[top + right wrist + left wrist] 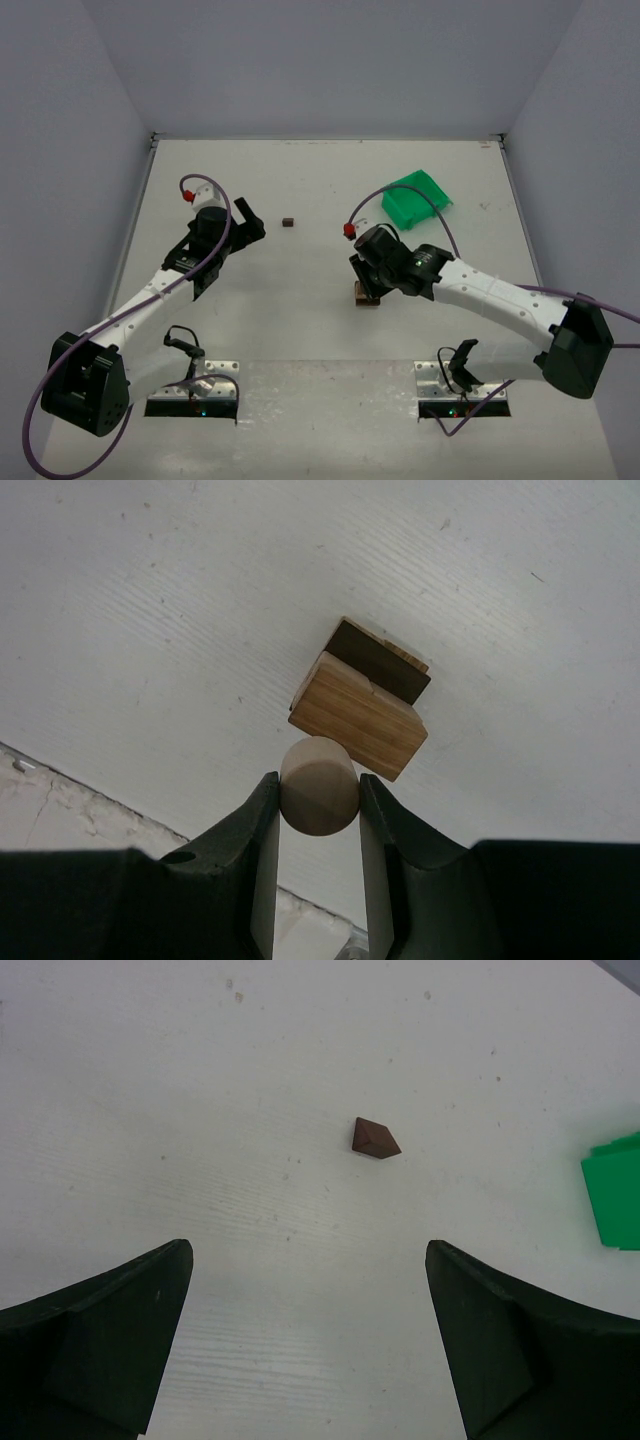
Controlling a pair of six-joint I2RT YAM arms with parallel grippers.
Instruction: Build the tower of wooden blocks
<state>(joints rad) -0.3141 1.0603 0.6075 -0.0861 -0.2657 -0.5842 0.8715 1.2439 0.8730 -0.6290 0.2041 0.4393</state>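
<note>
The wood block tower (368,297) is a low stack near the table's middle. In the right wrist view it shows as a tan rectangular block (358,717) lying over a dark brown piece (385,662). My right gripper (318,792) is shut on a short tan cylinder (318,785), held at the tan block's near edge; I cannot tell whether the two touch. In the overhead view the right gripper (363,284) hides most of the stack. My left gripper (308,1260) is open and holds nothing. A small dark brown block (375,1138) lies alone ahead of it, also seen on the table from above (288,222).
A green plastic bin (415,198) stands at the back right, its corner showing at the right edge of the left wrist view (615,1190). Grey walls enclose the white table (300,330) on three sides. Both arm bases and their cables sit at the near edge.
</note>
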